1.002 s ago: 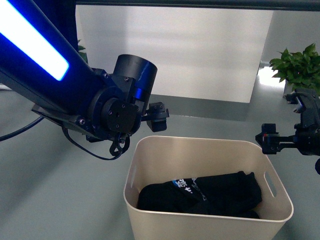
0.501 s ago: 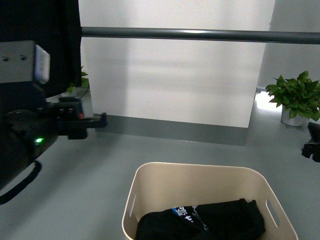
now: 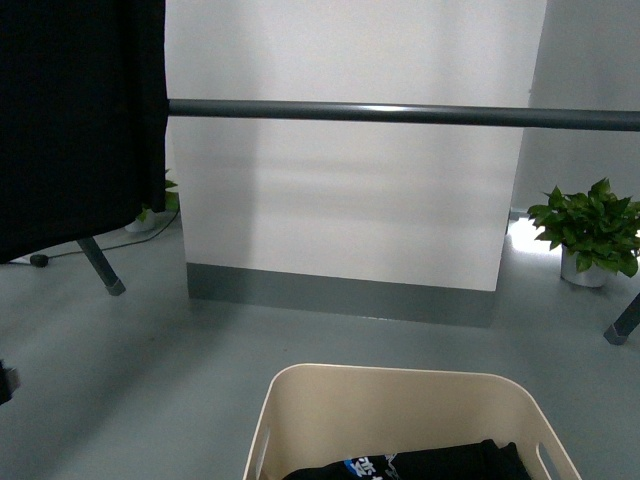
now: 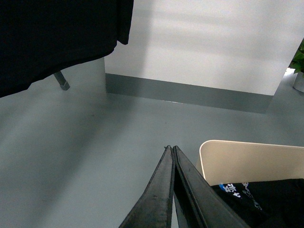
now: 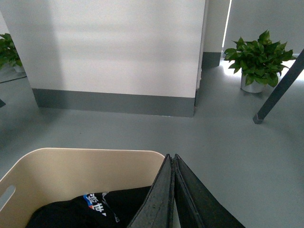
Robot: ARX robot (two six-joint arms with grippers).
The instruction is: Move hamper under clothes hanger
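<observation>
The beige hamper [image 3: 400, 412] stands on the floor at the bottom of the front view, holding a black garment with blue print [image 3: 420, 462]. The clothes hanger's dark grey bar [image 3: 400, 113] runs across above and beyond it, with a leg at each side [image 3: 100, 268]. Neither gripper shows in the front view. My left gripper [image 4: 170, 149] is shut and empty, held back in the air short of the hamper. My right gripper [image 5: 171, 157] is shut and empty and also held back short of the hamper.
A black garment [image 3: 80, 120] hangs from the bar at the left. A white wall panel with grey skirting [image 3: 340, 295] stands behind. A potted plant [image 3: 588, 228] sits at the right, beside a rack leg [image 3: 625, 322]. Grey floor lies all around.
Both arms have dropped out of the front view. The view has shifted so the bar sits lower in frame and the hamper lower and nearer the bottom edge.
</observation>
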